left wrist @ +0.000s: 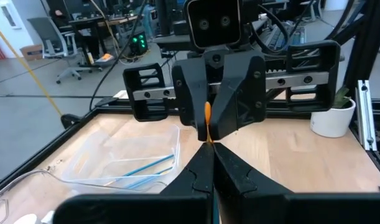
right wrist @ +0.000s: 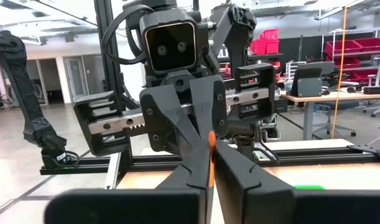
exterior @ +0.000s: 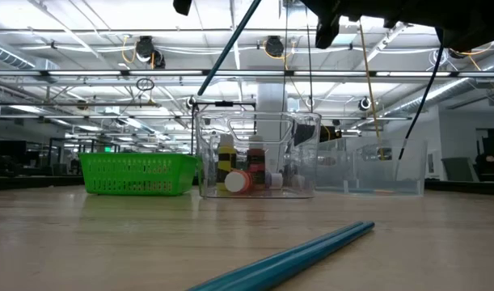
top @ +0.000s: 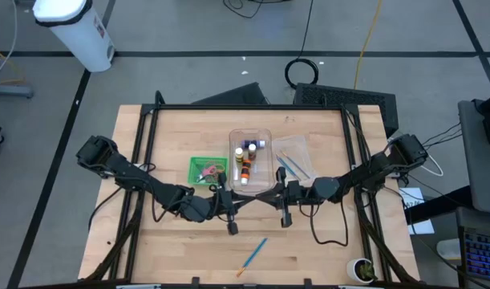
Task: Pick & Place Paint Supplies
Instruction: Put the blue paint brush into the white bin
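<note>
While both grippers, left (top: pixel 231 201) and right (top: pixel 278 195), pinch 1 orange-tipped brush (left wrist: pixel 206 118) between them above the table (top: pixel 325 241), bottles (top: pixel 245 164) already fill the bin (top: pixel 251 133), leaving 1 blue brush (top: pixel 253 255) unplaced.

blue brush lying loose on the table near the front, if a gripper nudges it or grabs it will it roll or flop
The blue brush looks like a thin round stick lying flat on the bare wooden table, so a sideways nudge would probably roll it. It appears straight and rigid in the low view, so it likely won't flop. Being so slim, it may pivot if gripped near one end.
</note>
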Tool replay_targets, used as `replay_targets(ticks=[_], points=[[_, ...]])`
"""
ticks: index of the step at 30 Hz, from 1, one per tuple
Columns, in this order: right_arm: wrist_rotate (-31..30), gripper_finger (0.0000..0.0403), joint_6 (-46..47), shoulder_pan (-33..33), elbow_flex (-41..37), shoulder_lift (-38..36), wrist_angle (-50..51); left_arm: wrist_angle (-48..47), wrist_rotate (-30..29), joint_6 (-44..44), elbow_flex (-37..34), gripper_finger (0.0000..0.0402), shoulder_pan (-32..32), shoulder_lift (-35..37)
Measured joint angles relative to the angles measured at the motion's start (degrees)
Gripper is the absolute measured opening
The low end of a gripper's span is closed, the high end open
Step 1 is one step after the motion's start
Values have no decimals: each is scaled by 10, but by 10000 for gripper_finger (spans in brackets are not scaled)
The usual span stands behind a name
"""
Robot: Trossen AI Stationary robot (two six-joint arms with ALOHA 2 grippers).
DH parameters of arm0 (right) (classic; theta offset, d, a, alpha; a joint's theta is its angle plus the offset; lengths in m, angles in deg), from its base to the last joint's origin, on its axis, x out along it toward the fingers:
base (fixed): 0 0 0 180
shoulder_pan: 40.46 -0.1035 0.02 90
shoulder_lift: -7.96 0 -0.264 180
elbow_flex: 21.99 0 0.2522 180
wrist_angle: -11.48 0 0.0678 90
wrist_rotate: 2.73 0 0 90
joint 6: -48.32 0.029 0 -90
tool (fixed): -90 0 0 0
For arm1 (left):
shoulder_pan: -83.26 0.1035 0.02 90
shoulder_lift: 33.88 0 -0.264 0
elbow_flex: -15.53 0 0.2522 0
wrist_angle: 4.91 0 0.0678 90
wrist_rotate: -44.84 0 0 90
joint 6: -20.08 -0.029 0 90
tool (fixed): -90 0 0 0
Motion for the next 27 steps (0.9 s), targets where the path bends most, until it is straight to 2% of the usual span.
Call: replay_targets(ticks=[3, 5, 11, 16, 21, 25, 27], points=[[1, 2, 0, -1, 0, 0, 1, -5, 19, 9, 0, 9, 0, 1], [2, 2, 0, -1, 0, 0, 2, -11, 29, 30, 0, 31, 2, 1], [-1, 1, 0, 0, 0, -9, 5, -34, 26, 37, 1, 141, -3, 26], [-4, 1, -13, -4, 0, -69, 65, -76, 26, 39, 1, 222, -18, 65], [-86, 1, -30, -8, 0, -176, 241, -123, 27, 72, 1, 265, -35, 76], [-204, 0, -12, -8, -1, -257, 400, -163, 26, 103, 1, 279, -40, 70], [-249, 0, -2, -7, -1, -293, 449, -185, 25, 119, 1, 279, -39, 65]])
